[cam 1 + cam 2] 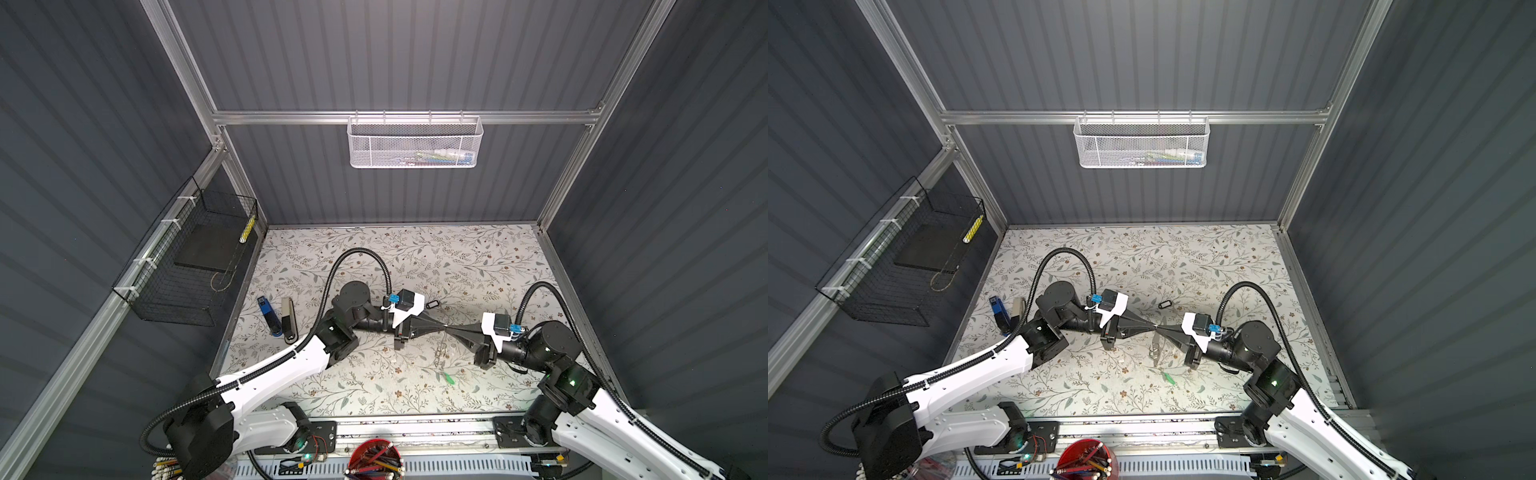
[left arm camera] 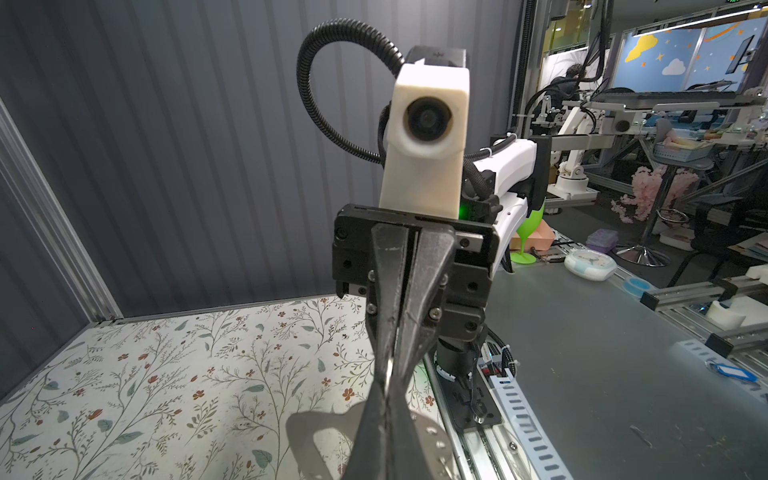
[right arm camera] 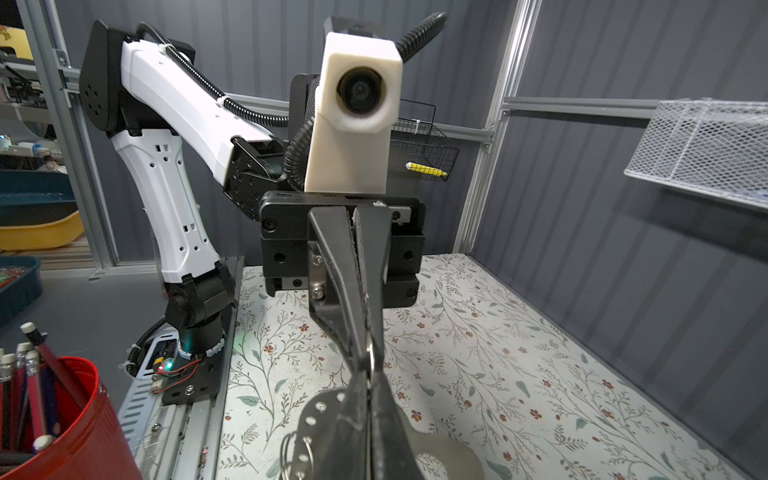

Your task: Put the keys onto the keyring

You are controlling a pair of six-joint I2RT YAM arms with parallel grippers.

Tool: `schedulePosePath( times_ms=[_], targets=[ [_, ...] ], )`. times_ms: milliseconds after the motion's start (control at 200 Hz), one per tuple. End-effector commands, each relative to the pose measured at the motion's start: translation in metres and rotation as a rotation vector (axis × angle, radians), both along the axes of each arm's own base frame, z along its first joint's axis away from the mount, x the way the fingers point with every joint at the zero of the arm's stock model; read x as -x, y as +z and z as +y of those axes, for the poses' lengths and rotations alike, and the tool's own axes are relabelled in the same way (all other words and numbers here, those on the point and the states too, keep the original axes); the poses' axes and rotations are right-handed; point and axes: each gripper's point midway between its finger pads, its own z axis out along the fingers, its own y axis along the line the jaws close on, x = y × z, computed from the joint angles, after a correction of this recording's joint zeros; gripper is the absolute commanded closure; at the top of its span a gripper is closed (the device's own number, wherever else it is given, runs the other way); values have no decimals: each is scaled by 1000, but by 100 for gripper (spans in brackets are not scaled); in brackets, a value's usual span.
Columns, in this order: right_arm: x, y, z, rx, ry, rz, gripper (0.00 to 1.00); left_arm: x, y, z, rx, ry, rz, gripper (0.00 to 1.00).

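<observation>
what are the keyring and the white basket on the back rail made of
keyring: probably thin sheet metal, dull grey, flat with clean punched holes; stiff plastic not ruled out.
white basket: perforated metal mesh with a wire rim, white coated by its even matte colour.

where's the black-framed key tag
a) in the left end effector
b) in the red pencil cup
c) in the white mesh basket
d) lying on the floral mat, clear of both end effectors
d: the black-framed key tag lies on the floral mat, apart from the left end effector and the right end effector.
</observation>
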Motion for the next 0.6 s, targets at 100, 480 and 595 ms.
schedulePosePath(
  times_ms=[100, 480, 595],
  targets=[
    [2, -3, 1, 44, 8, 12, 100, 2, 4, 1, -36, 21, -43, 70],
    [-5, -22, -8, 170, -65, 98, 100, -8, -1, 15, -284, 100, -267, 59],
    [-8, -25, -6, 193, -67, 112, 100, -6, -9, 11, -341, 90, -298, 60]
  ],
)
